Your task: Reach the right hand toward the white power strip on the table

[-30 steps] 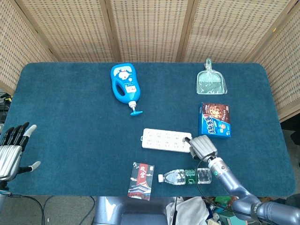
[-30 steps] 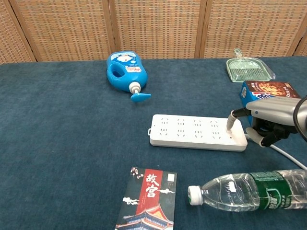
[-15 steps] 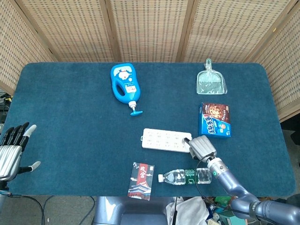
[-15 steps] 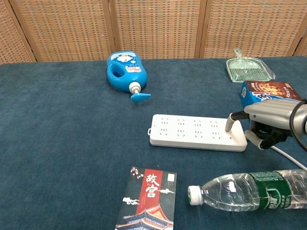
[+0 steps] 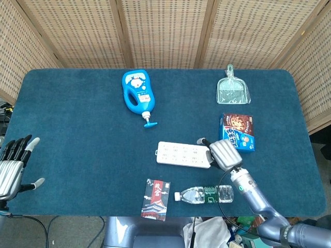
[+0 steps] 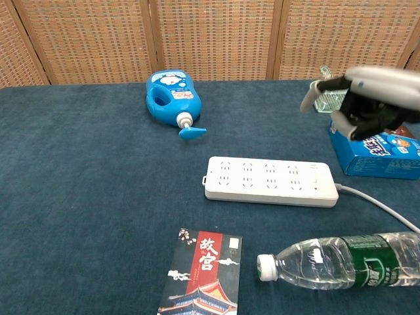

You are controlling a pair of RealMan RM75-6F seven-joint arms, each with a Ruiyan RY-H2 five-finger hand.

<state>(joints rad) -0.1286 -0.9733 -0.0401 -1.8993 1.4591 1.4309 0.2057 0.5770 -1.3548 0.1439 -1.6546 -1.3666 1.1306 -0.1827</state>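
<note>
The white power strip lies flat near the table's front, and its cable runs off to the right. My right hand hovers above the strip's right end, clear of it. Most of its fingers are curled in and one points left. It holds nothing. In the chest view it is in front of the blue cookie box. My left hand rests at the table's far left edge with its fingers spread and empty. The chest view does not show it.
A blue detergent bottle lies at the back left of the strip. A green dustpan sits at the back right. A water bottle and a booklet lie along the front edge.
My right hand has risen off the strip's right end, where one finger was touching it, and now hangs above it. The left hand has not moved.
</note>
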